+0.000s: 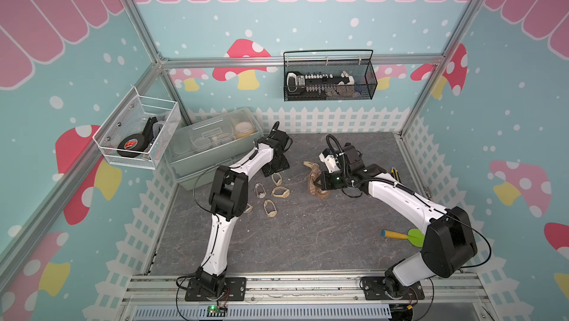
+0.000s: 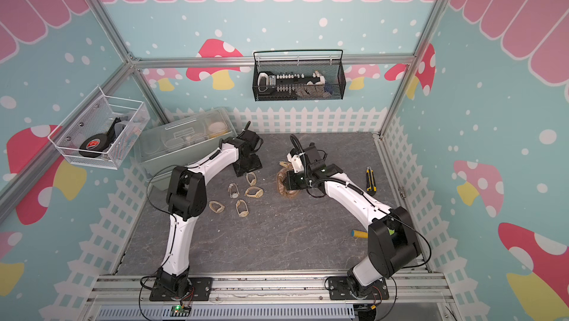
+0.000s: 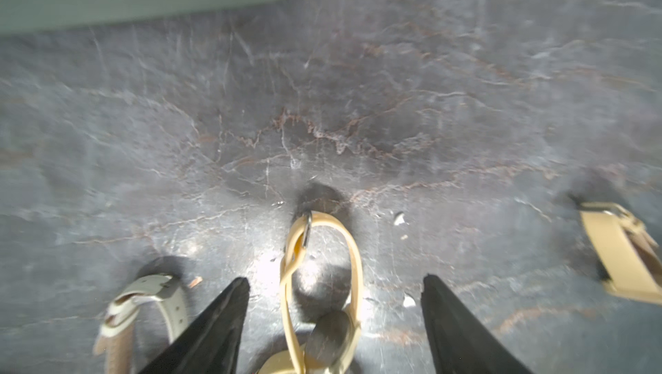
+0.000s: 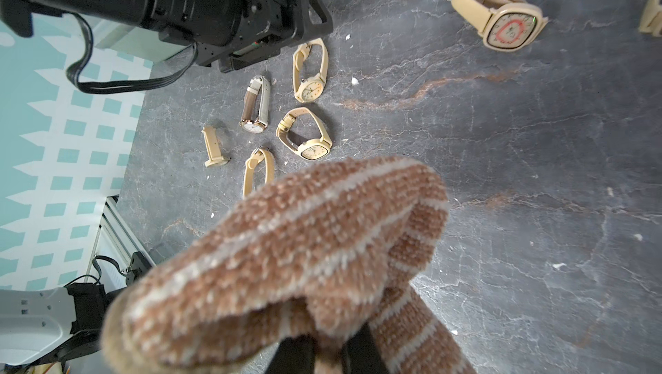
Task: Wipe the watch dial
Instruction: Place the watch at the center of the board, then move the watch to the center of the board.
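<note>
Left wrist view: the left gripper (image 3: 335, 279) stands with its black fingers (image 3: 215, 325) spread wide and empty, straddling a cream-strapped wristwatch (image 3: 324, 304) that lies on the dark marbled tabletop (image 3: 358, 103) and touches neither finger. In both top views the wristwatch (image 1: 276, 178) sits just left of the frame's centre, at the upper edge of a cluster of pale watches (image 1: 271, 199). The right gripper (image 4: 329, 354), just right of centre in those views, is pinched tight on a folded brown striped knit cloth (image 4: 286, 246). From the right wrist view the dial (image 4: 310, 92) appears to face sideways. You should expect the wristwatch to be light and quick to skid on this smooth top, with a soft, springy strap and a crystal that is easy to scratch. The firm case edges, or the strap just beside the case, look like your safest hold, since they leave the dial clear for the cloth.
</note>
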### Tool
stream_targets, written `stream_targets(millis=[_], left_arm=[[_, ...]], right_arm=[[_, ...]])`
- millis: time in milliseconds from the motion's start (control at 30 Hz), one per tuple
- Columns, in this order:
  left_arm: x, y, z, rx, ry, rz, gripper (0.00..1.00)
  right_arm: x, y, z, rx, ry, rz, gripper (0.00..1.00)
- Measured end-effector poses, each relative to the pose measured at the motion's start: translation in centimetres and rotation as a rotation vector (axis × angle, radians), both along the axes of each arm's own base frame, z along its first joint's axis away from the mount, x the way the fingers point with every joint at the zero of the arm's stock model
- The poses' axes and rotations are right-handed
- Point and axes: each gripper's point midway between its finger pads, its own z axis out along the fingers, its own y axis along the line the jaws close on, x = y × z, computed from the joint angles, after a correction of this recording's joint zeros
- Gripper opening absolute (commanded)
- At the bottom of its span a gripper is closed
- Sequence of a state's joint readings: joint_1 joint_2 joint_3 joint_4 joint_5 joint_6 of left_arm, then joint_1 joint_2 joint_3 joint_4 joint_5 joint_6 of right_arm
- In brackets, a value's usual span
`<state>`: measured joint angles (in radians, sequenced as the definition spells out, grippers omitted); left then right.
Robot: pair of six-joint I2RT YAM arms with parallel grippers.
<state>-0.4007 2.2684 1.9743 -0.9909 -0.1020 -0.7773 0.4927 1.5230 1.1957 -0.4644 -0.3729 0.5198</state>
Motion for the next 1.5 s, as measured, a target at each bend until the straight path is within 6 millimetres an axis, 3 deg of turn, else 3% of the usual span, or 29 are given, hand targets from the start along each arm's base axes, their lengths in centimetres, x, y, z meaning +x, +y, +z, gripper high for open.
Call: stream_targets(millis=[133,233,433,567,667,1033,1333,1500], left_arm=[[0.8,-1.2,2.4,-0.022,-0.055,-0.018,0.86],[1.3,-2.7,4.2,-0.043,-0.098,-0.040,0.99],[2.4,-5.1,7.7,-0.079,-0.182,-0.081,0.99],[3.3,-5.9,8.5,-0.093,-0.211,-0.088,0.99],[3.7,-6.5,7.6,-0.096,-0.203,-0.089,0.98],[3.9,-9.9,1.4,-0.155,-0.100,-0.059,0.88],[5.1,-12.4,-0.4,-0.269,-0.102,-0.002,0.82],[5.6,-13.4,-1.9,-0.314,-0.090,0.022,0.73]], right_arm=[[0.2,-0.8,1.2,0.009,-0.030,-0.022,0.00],[0.1,-1.4,1.6,0.009,-0.045,-0.037,0.00],[-1.0,-2.4,1.2,0.002,-0.036,-0.062,0.00],[-1.6,-2.9,0.8,-0.004,-0.023,-0.080,0.00],[-2.1,-3.4,0.8,-0.004,-0.027,-0.092,0.00],[-4.0,-5.0,1.2,-0.006,-0.027,-0.129,0.00],[-4.9,-5.7,0.6,-0.022,-0.005,-0.144,0.00],[-5.0,-6.0,0.7,-0.028,-0.006,-0.153,0.00]])
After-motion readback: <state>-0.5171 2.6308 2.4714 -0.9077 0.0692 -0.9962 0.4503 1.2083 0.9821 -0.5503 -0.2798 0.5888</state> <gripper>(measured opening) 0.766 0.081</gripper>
